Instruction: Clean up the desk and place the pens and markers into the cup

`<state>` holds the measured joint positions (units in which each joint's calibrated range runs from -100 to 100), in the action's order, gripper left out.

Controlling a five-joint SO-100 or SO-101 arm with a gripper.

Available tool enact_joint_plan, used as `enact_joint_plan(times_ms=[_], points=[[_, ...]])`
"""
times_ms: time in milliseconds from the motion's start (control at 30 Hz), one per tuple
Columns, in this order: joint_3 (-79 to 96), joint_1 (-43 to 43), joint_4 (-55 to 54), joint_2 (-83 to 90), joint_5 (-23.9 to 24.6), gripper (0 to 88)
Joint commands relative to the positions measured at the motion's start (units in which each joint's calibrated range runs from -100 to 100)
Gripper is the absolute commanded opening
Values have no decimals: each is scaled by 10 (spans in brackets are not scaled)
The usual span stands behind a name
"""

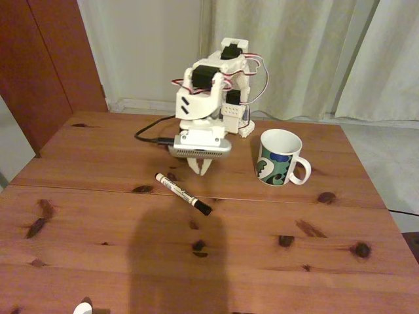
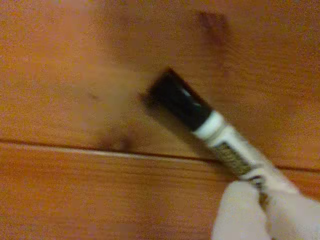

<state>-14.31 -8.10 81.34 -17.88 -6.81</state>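
The marker [image 1: 183, 194] lies slantwise on the desk [image 1: 98, 261] near its middle, black cap toward the front right. My gripper [image 1: 202, 167] hangs just behind and above it, fingers pointing down and close together, holding nothing. In the blurred wrist view the marker [image 2: 225, 150] runs from its black cap at centre down to the lower right, where the white fingertips [image 2: 235, 215] of my gripper [image 2: 260, 200] overlap its barrel above the desk [image 2: 75, 190]. The cup [image 1: 280, 158] stands upright to the right of my arm, handle to the right, apart from the marker.
A black cable [image 1: 149, 133] trails left from the silver camera housing at my gripper. A small white object [image 1: 82, 307] pokes in at the front edge. A dark shadow falls across the front middle of the tabletop.
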Motion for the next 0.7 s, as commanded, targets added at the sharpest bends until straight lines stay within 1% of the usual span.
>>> enact_joint_plan(times_ms=[0, 167, 333, 500, 667], points=[[-63, -4, 14, -16, -58, 8], [-71, -13, 9, -42, -117, 8], [-72, -23, -3, -67, -165, 8], [-64, -23, -39, -92, -167, 8], [-72, -30, -40, -123, -166, 8]])
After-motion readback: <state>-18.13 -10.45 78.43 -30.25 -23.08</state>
